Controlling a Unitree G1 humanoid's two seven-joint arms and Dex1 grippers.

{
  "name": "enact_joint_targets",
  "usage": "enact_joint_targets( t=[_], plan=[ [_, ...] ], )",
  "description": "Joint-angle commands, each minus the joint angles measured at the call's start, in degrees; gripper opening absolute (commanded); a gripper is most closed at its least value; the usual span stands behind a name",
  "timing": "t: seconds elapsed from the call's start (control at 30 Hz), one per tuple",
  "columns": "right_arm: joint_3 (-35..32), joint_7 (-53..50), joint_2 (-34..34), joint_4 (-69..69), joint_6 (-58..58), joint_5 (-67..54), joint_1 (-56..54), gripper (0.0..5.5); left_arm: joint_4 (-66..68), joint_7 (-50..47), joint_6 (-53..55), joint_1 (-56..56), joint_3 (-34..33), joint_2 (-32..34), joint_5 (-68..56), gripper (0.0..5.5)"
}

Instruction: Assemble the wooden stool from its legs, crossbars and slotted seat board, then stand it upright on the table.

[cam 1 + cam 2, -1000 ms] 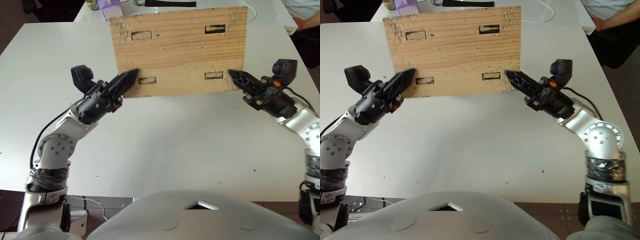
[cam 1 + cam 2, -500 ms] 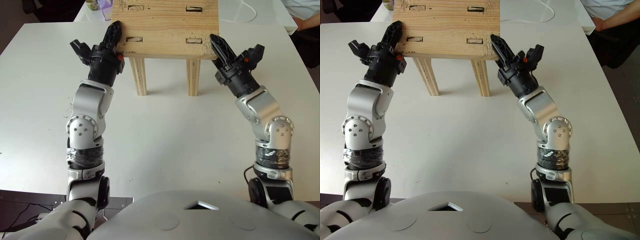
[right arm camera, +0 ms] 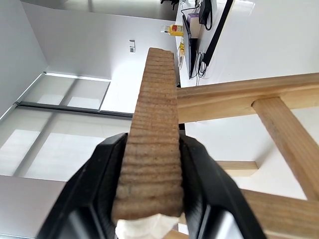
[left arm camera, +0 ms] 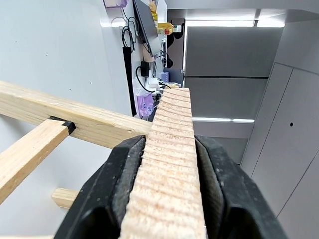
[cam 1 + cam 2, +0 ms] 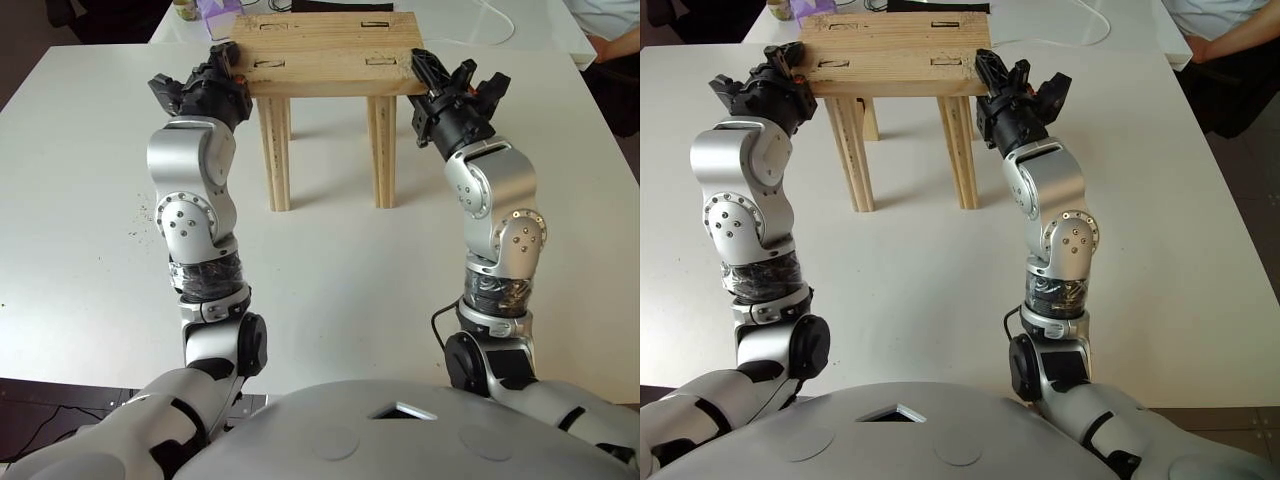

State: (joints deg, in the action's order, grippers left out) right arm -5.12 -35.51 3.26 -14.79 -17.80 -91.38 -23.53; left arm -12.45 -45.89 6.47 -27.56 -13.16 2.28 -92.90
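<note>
Both my grippers clamped on slotted seat board (image 5: pixel 322 45) ends: L gripper (image 5: pixel 228 65) at 9 o'clock, R gripper (image 5: pixel 421 66) at 3, to steady it level. Whole wooden stool (image 5: pixel 320 84) upright at table (image 5: pixel 320 290) 12 o'clock, legs (image 5: pixel 277 150) down.

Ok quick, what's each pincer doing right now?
Left pincer: closed on the seat board, left edge.
Right pincer: closed on the seat board, right edge.

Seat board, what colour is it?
The seat board is pale wood with grain lines; clearest in the left eye view.
</note>
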Motion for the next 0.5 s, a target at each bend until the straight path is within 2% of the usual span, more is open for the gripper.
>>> enact_joint_targets(
  t=[0.03, 0.07, 0.1, 0.5],
  plan=[
    [-1.81, 5.14, -1.98, -1.23, 0.31, 7.13, -0.41, 1.46, 4.95, -2.13, 2.22, 5.15, -2.03, -0.58, 4.07, 1.52],
    [-1.76, 6.46, -2.12, -1.07, -0.03, 7.61, -0.51, 1.83, 4.69, -1.46, 2.72, 4.88, -2.25, -0.57, 4.54, 1.52],
    [-1.80, 7.14, -2.21, -1.08, -0.30, 7.97, -0.59, 2.01, 4.59, -0.61, 3.08, 4.58, -2.58, -0.68, 4.68, 1.88],
    [-3.13, 9.73, -1.30, -1.80, -2.42, 14.25, 0.29, 3.69, 3.85, 3.78, 6.55, 1.77, -7.08, 0.40, 8.66, 3.66]
  ],
)
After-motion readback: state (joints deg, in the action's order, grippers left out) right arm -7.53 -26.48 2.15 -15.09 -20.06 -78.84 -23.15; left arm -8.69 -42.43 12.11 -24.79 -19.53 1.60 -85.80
